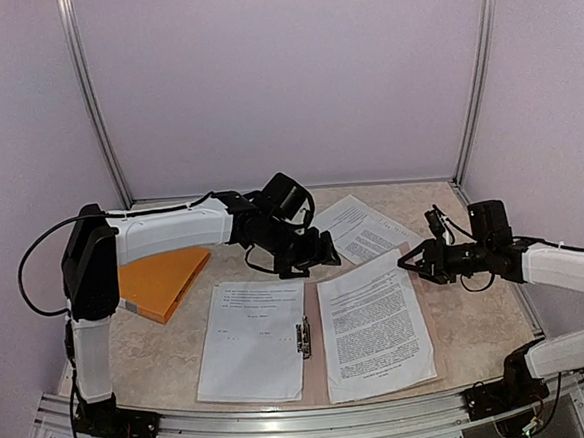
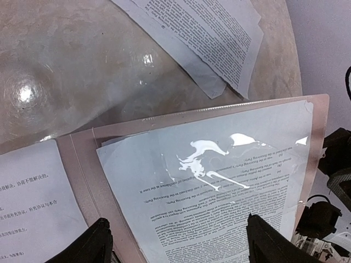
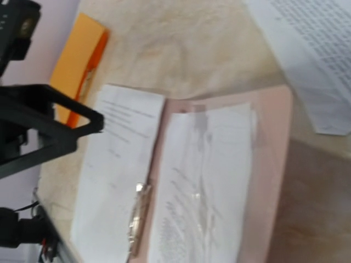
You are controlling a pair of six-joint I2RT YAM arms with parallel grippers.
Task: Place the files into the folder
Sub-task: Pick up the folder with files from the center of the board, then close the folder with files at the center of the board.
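Note:
A pink folder (image 1: 316,378) lies open on the table with a metal clip (image 1: 303,335) at its spine. One white sheet (image 1: 252,340) lies on its left half. A printed sheet (image 1: 373,324) lies on the right half under a glossy clear cover (image 2: 219,186). More loose printed files (image 1: 365,228) lie behind the folder and show in the left wrist view (image 2: 214,38). My left gripper (image 1: 314,252) hovers open and empty over the folder's far edge; its fingertips (image 2: 93,244) show there. My right gripper (image 1: 413,263) sits by the folder's far right corner, jaws apart, holding nothing.
An orange folder (image 1: 159,280) lies at the left, also in the right wrist view (image 3: 77,60). The left arm's black gripper (image 3: 44,126) shows at the left of the right wrist view. Walls close in the back and sides; a metal rail (image 1: 286,420) runs along the near edge.

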